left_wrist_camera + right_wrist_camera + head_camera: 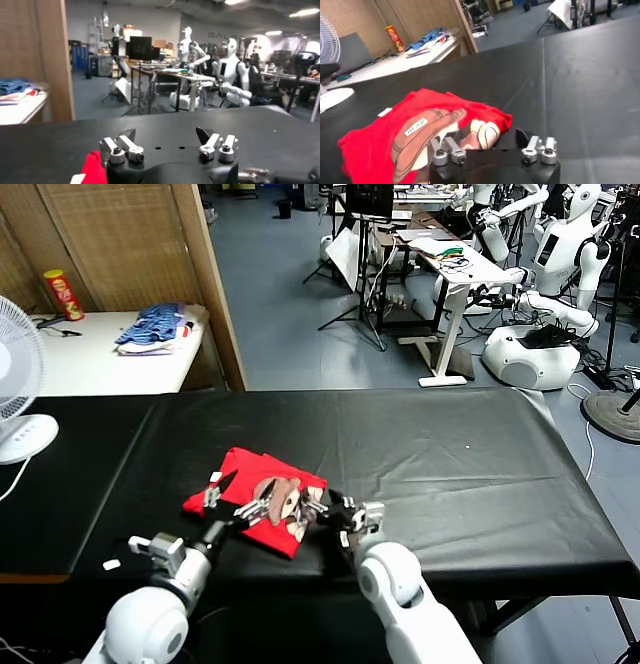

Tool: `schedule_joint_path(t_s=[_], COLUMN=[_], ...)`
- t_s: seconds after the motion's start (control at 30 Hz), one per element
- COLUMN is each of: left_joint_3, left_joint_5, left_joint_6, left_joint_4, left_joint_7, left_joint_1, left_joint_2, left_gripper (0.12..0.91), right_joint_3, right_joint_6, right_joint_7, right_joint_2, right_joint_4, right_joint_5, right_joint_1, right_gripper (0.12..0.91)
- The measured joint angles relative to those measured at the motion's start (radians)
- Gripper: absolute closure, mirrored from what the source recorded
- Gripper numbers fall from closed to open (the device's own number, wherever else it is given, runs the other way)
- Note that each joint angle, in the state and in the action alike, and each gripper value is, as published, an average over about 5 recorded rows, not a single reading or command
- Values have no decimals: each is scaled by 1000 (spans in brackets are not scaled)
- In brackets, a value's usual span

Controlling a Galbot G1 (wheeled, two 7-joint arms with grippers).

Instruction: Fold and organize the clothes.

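Note:
The red T-shirt (250,496) lies folded in a small bundle on the black table (450,464), near its front edge, with the cartoon print (285,502) facing up. My left gripper (240,496) is open and empty, over the shirt's left part. In the left wrist view only a bit of red cloth (93,167) shows beside the open gripper (167,137). My right gripper (328,509) is open and empty at the shirt's right edge. In the right wrist view the shirt (395,135) lies just ahead of the gripper (485,142), with one finger over the print.
A white fan (15,389) stands at the table's left end. A white side table (90,359) behind holds a blue garment heap (155,324) and a red can (62,294). A small white tag (112,564) lies near the front edge. Other robots (545,294) stand far back right.

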Motion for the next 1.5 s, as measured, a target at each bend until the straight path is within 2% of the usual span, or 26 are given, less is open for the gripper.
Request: schedule_joint_path(t_s=[0.13,0.23,0.33,0.43,0.5,0.57,0.67,0.77,0.87,1.0,1.13,1.27,1.37,1.5], left_joint_3=[-22,-35,-41,-43,-44,-47,-50,-50,-50,-52,-75,-107,-131,-172], left_joint_5=[13,20,27,36,39,39,38,42,45,34,30,15,-4,-42], left_joint_6=[-7,-12,-15,-15,-17,-23,-49,-91,-118,-112,-109,-117,-120,-98], left_joint_4=[-5,-5,2,10,16,24,40,57,63,43,1,-39,-65,-99], left_joint_7=[0,1,1,-1,-6,-15,-24,-25,-45,-88,-106,-131,-137,-153], left_joint_1=[27,40,42,44,48,52,56,64,78,108,162,234,300,390], left_joint_2=[-9,-14,-20,-25,-24,-21,-12,0,12,40,78,91,87,70], left_gripper=[232,232,232,232,232,232,232,232,232,232,232,232,232,232], right_joint_3=[-7,-18,-36,-55,-61,-59,-43,-14,32,113,204,287,336,369], right_joint_6=[23,70,152,255,308,339,362,372,361,324,316,298,282,259], right_joint_7=[-33,-77,-138,-199,-220,-225,-212,-183,-136,-67,-28,14,50,93], right_joint_2=[-3,-15,-35,-63,-83,-107,-147,-188,-222,-254,-261,-244,-221,-192], right_joint_4=[-67,-113,-166,-215,-230,-225,-182,-108,-7,163,330,475,576,676], right_joint_5=[-34,-97,-207,-350,-424,-467,-495,-496,-479,-432,-409,-408,-392,-373], right_joint_1=[55,94,141,183,197,194,162,97,-3,-174,-371,-559,-689,-833], right_gripper=[636,796,876,837,755,639,472,322,243,228,227,227,227,227])
